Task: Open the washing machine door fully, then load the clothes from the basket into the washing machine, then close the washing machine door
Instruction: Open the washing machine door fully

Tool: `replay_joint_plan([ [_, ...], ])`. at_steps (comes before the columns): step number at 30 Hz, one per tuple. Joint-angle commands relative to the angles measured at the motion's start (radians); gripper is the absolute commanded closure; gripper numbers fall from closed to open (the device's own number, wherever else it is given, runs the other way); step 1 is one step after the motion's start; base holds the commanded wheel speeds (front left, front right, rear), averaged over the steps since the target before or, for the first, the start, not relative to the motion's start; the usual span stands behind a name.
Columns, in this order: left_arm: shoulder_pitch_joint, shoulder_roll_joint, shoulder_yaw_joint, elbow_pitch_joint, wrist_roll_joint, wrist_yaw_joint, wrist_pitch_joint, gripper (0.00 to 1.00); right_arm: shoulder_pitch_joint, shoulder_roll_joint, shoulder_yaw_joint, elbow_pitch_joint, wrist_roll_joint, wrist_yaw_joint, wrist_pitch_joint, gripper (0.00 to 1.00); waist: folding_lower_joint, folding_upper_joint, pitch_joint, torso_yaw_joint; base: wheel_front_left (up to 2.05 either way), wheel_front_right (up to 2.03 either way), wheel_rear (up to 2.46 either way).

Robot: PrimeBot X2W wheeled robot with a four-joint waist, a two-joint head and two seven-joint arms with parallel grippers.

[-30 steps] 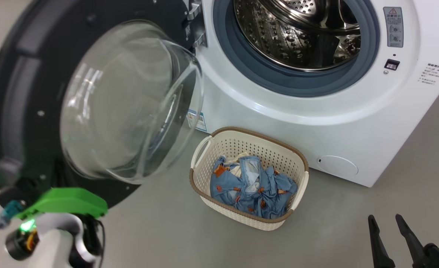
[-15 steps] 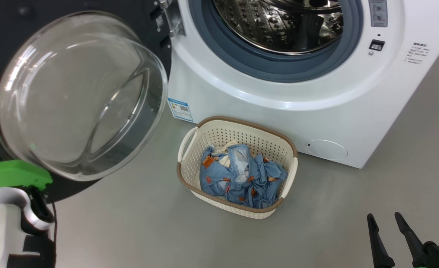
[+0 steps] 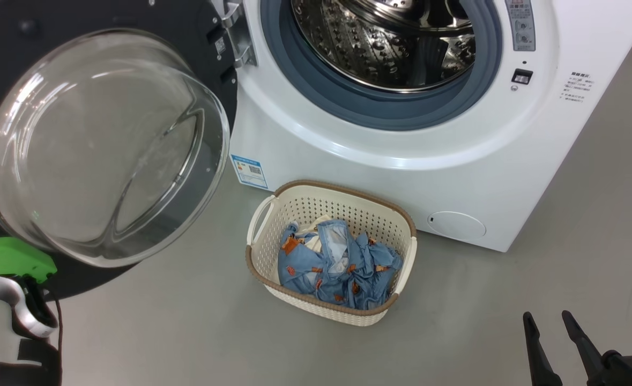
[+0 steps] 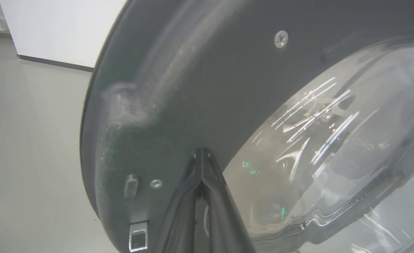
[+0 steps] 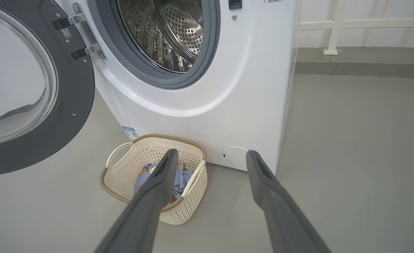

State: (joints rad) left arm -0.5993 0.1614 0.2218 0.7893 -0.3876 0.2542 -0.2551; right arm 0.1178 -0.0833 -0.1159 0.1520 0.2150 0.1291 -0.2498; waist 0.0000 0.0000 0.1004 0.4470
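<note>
left fingers [image 4: 180, 218] pinched together at glossy black-ringed glass washing machine door [image 3: 106, 145]; right fingers [image 3: 536, 348] wide, four o'clock of perforated cream basket [image 3: 342, 188].

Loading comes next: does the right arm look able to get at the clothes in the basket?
Probably yes. The right gripper is open, the clothes lie uncovered in the basket, bare floor lies between them, and the washing machine door stands aside at the left.
</note>
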Motion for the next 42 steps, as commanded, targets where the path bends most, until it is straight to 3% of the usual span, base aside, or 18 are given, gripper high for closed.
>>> replay_joint_plan([
  [1,-0.032,0.060,0.043,-0.030,0.018,-0.009,-0.007,1.00,-0.031,-0.004,0.023,-0.018,0.005,0.002,-0.012,0.00,0.0000,0.0000,-0.013,-0.004,0.00,0.00,0.00],
  [13,0.096,-0.016,0.052,-0.183,0.040,-0.101,-0.007,0.98,-0.014,0.016,0.020,-0.013,0.013,0.002,-0.012,0.00,0.0000,0.0000,-0.059,-0.017,0.00,0.00,0.00],
  [14,0.112,-0.020,0.040,-0.209,0.046,-0.108,-0.007,0.77,-0.014,0.017,0.021,-0.014,0.013,0.002,-0.012,0.00,0.0000,0.0000,-0.061,-0.021,0.00,0.00,0.00],
  [17,0.161,-0.044,0.015,-0.319,0.051,-0.121,-0.006,0.42,-0.012,0.020,0.022,-0.015,0.014,0.002,-0.012,0.00,0.0000,0.0000,-0.070,-0.031,0.00,0.00,0.00],
  [18,0.161,-0.044,0.015,-0.319,0.051,-0.121,-0.006,0.42,-0.012,0.020,0.022,-0.015,0.014,0.002,-0.012,0.00,0.0000,0.0000,-0.070,-0.031,0.00,0.00,0.00],
  [21,0.220,-0.066,-0.023,-0.438,0.052,-0.135,0.021,0.03,-0.009,0.021,0.022,-0.015,0.015,0.002,-0.012,0.00,0.0000,0.0000,-0.077,-0.045,0.00,0.00,0.00],
  [22,0.240,-0.072,-0.038,-0.472,0.052,-0.139,0.035,0.00,-0.007,0.022,0.022,-0.014,0.014,0.002,-0.012,0.00,0.0000,0.0000,-0.081,-0.051,0.00,0.00,0.00],
  [31,0.405,-0.098,-0.152,-0.663,0.040,-0.174,0.079,0.00,-0.013,0.026,0.026,-0.020,0.006,0.002,-0.012,0.00,0.0000,0.0000,-0.103,-0.135,0.00,0.00,0.00],
  [42,0.575,-0.100,-0.196,-0.617,0.019,-0.247,0.012,0.00,-0.008,0.027,0.042,-0.044,-0.014,0.002,-0.012,0.00,0.0000,0.0000,-0.110,-0.288,0.00,0.00,0.00],
])
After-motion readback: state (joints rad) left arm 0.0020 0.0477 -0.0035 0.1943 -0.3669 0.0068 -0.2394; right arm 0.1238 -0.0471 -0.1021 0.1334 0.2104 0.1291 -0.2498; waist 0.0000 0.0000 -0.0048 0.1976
